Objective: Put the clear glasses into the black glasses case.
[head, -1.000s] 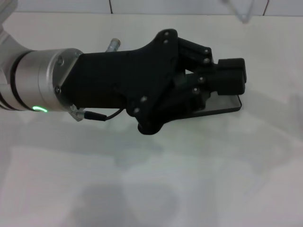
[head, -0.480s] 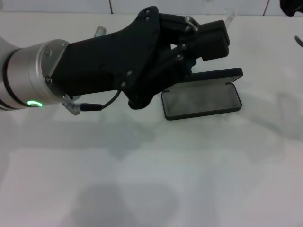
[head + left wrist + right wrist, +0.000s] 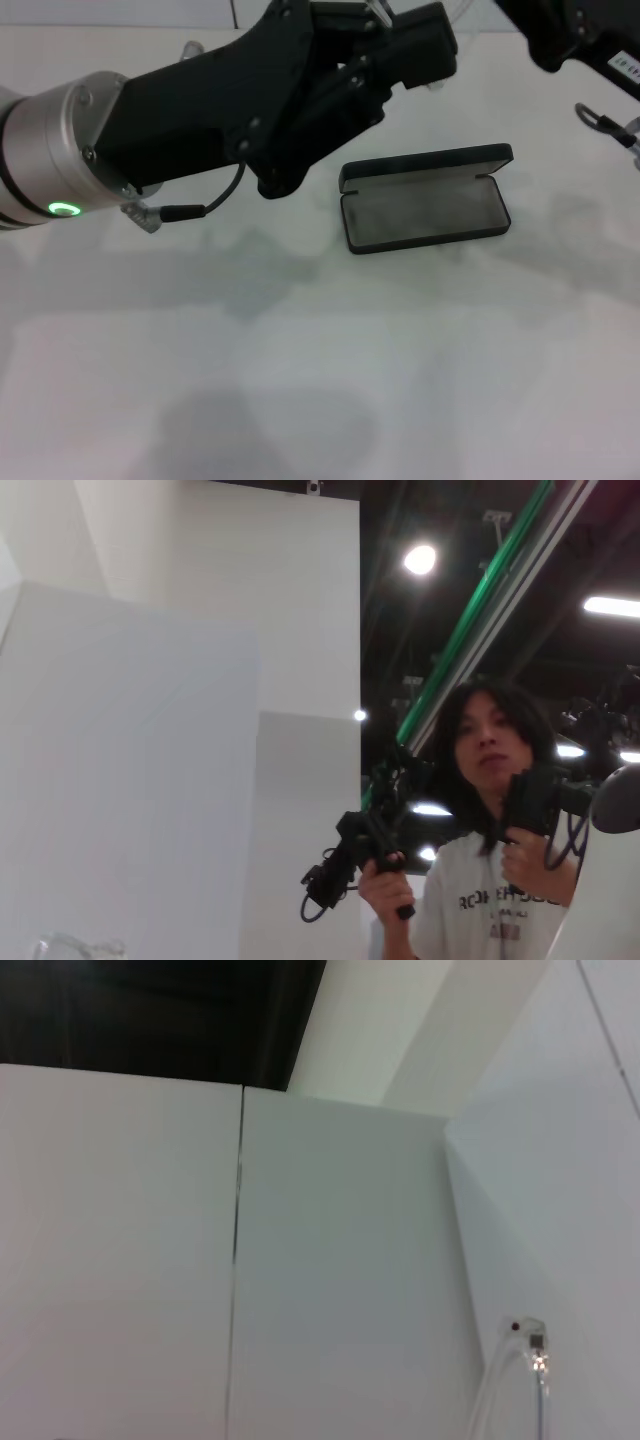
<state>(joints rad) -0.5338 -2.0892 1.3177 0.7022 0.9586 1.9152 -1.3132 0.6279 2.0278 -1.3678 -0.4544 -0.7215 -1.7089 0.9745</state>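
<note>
Glasses (image 3: 462,14): clear, light, slippery, flexible; grip at bridge. Case (image 3: 425,200): open, on desk (image 3: 300,380). Left gripper (image 3: 425,45), 12 o'clock of case; right gripper (image 3: 560,35), 1 o'clock; left gripper's fingers nearly closed; right fingers' state cannot be told.
</note>
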